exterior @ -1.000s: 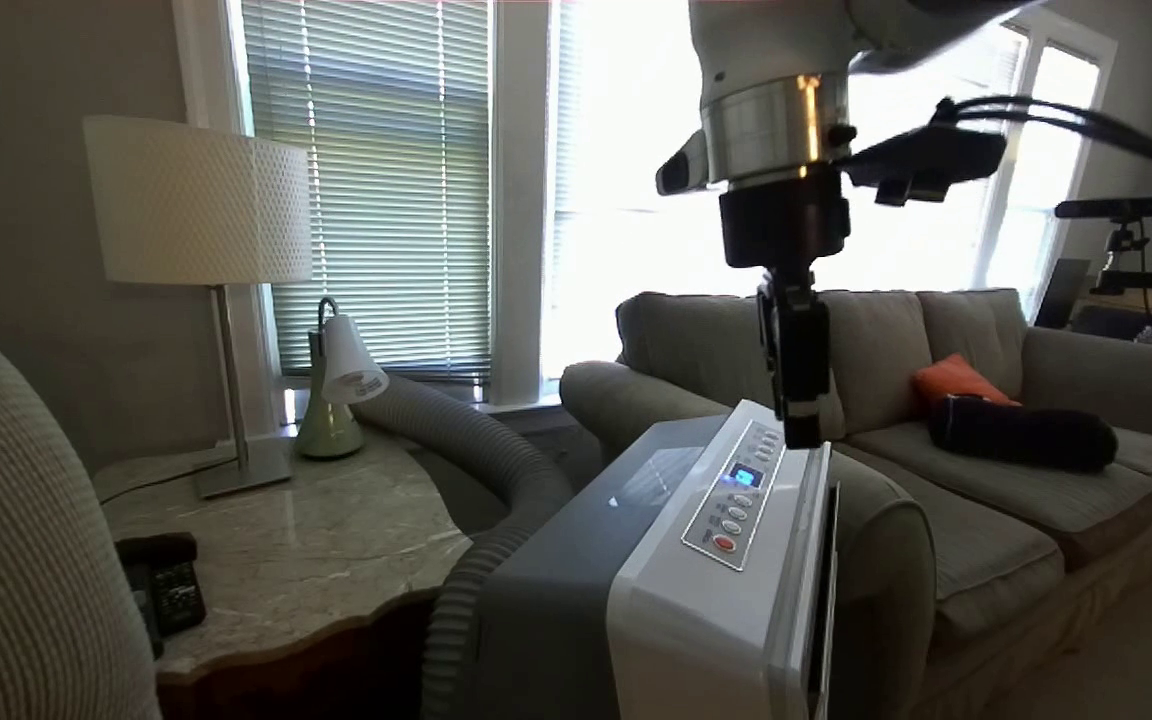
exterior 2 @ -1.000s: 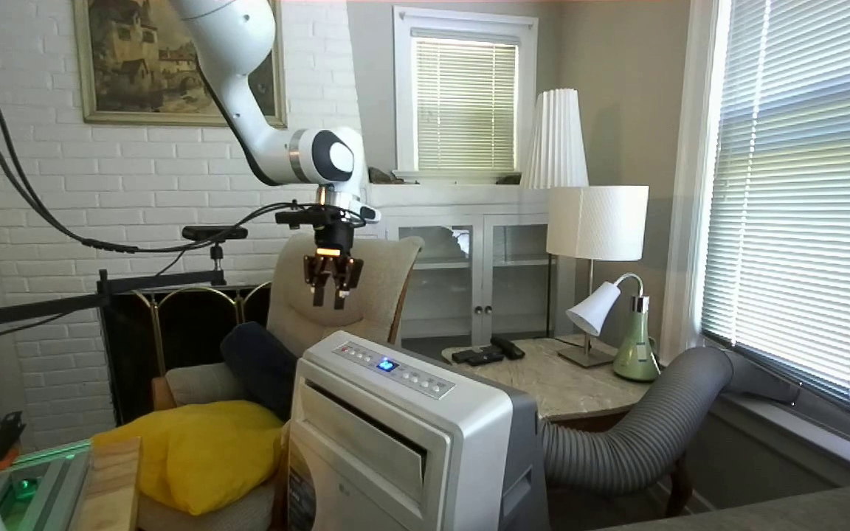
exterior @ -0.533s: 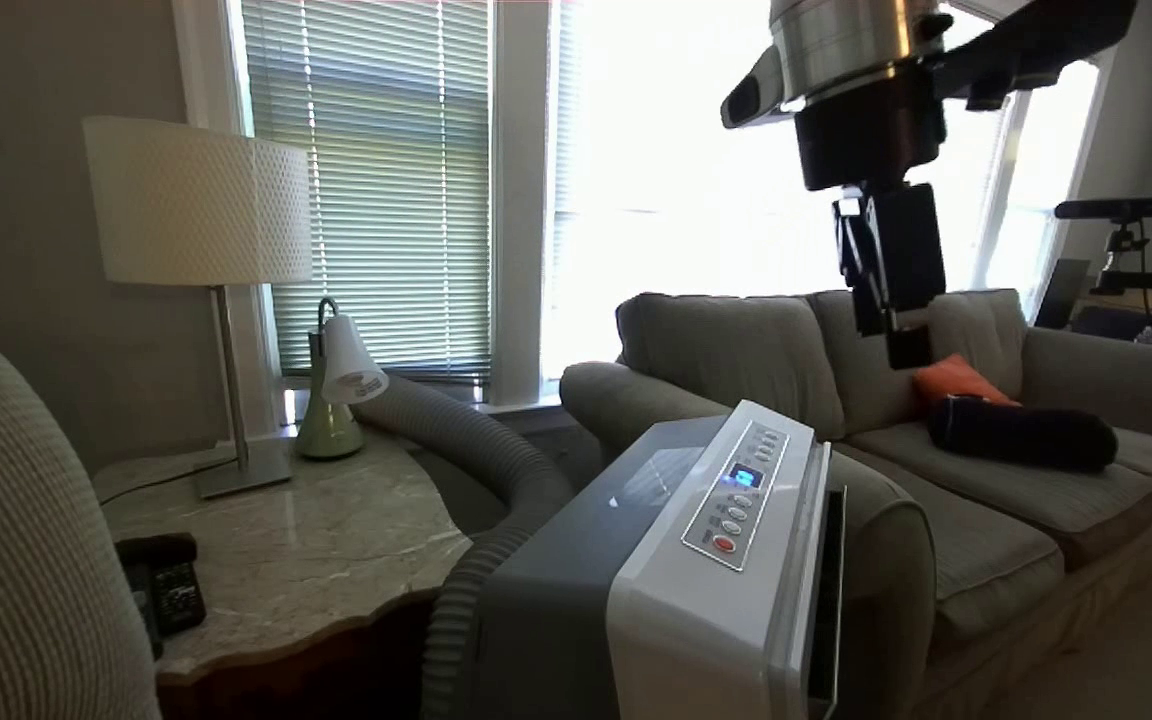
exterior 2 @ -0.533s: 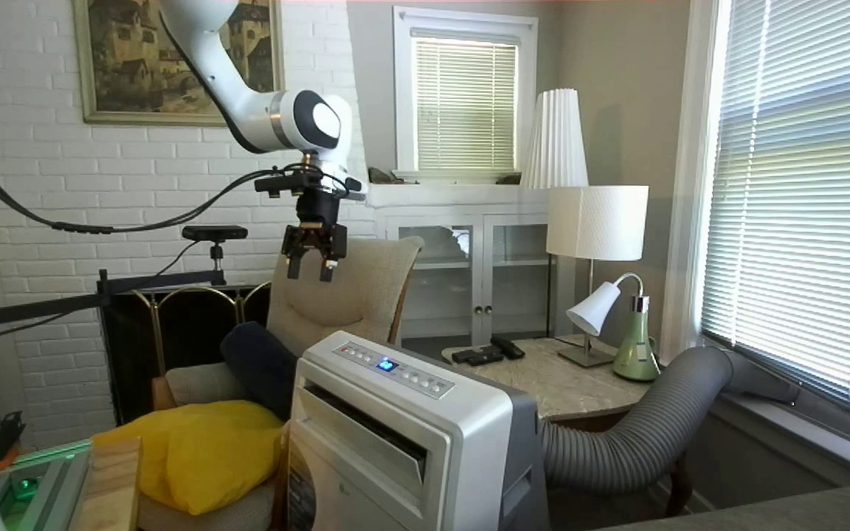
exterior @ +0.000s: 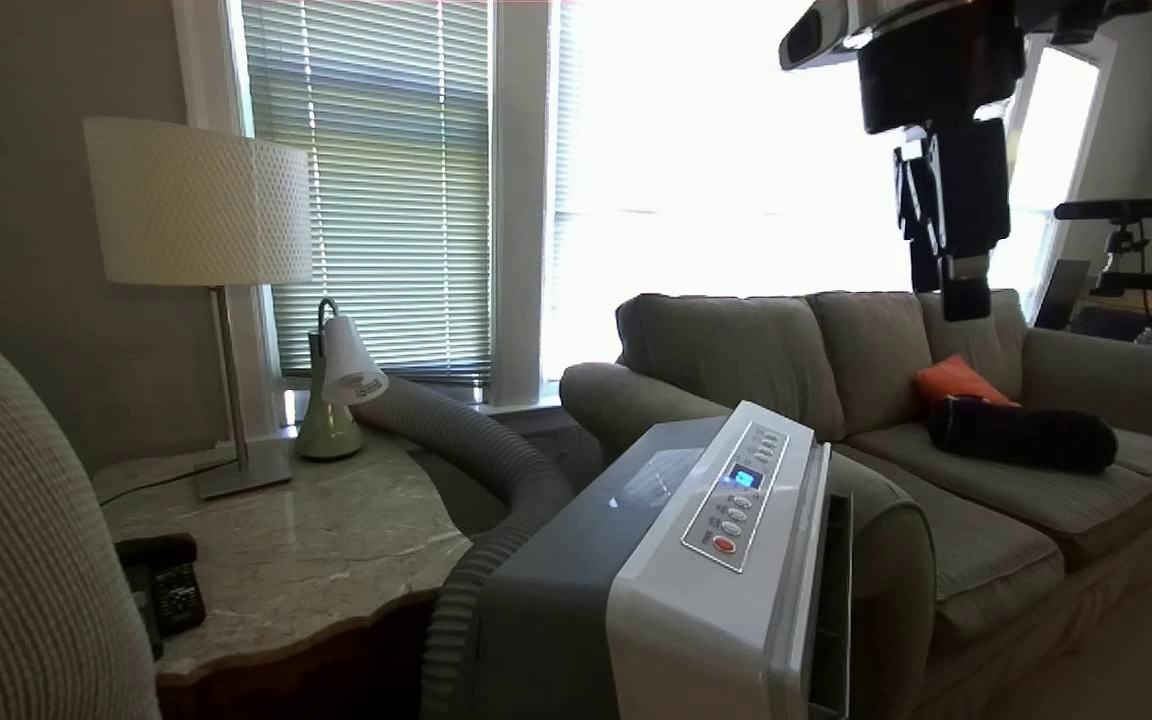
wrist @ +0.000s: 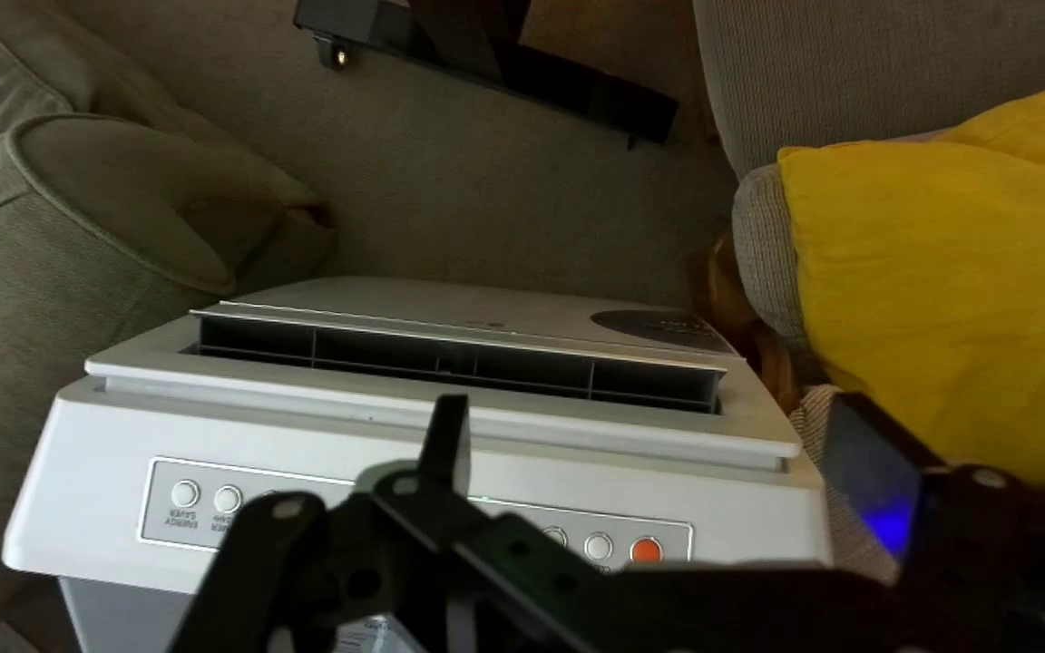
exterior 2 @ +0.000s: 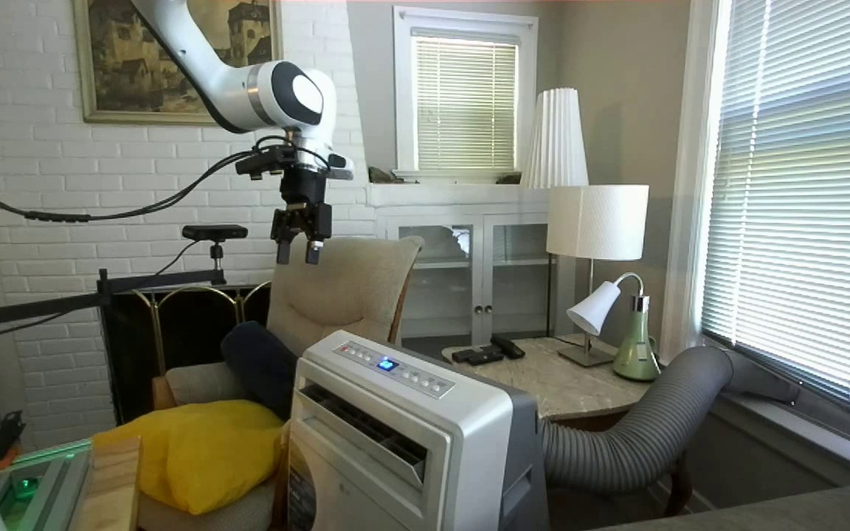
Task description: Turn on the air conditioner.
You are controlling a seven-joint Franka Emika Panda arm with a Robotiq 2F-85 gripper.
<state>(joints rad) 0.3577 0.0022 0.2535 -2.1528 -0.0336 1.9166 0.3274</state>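
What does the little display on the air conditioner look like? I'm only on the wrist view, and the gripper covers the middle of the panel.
Observer: In both exterior views the display glows blue, though its reading is too small to make out.
Operator: Am I touching the air conditioner?
Observer: No; in both exterior views the gripper hangs apart from it, higher than its top.
Operator: Anything attached at its back?
Observer: Yes, a grey ribbed hose, curving up toward the window.
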